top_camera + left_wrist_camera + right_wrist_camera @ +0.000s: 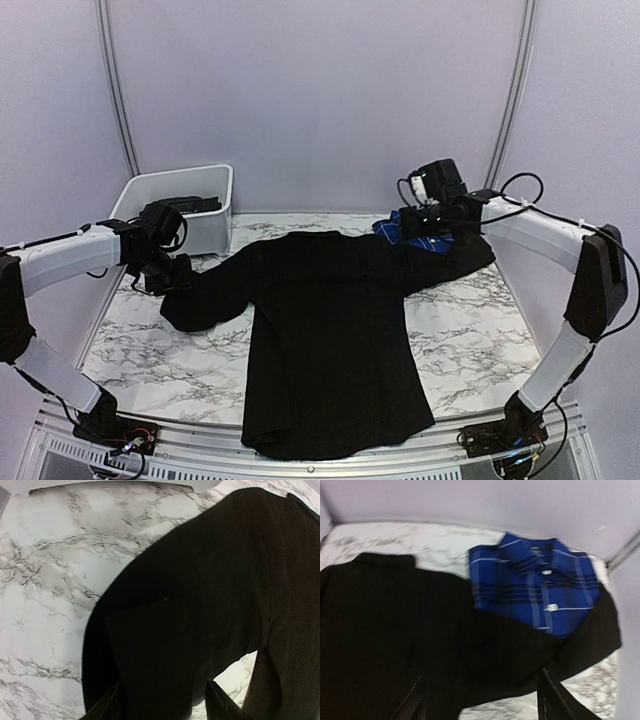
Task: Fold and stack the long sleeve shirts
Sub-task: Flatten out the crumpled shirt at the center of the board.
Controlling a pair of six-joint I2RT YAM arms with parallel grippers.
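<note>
Your left tool [164,682] is open, fingers [109,706] spread wide, with one sleeve of the black shirt [325,340] lying under and between them on the counter [130,340]; you cannot tell whether the pads touch the cloth. The bin [205,232] sits just behind that tool. The shirt's body lies flat between your two tools, collar on the far side, hem at the near edge. Your right tool [482,675] is open too, held over the other sleeve. The plaid shirt [535,585] lies ahead of it and a little to its right, partly on that sleeve.
</note>
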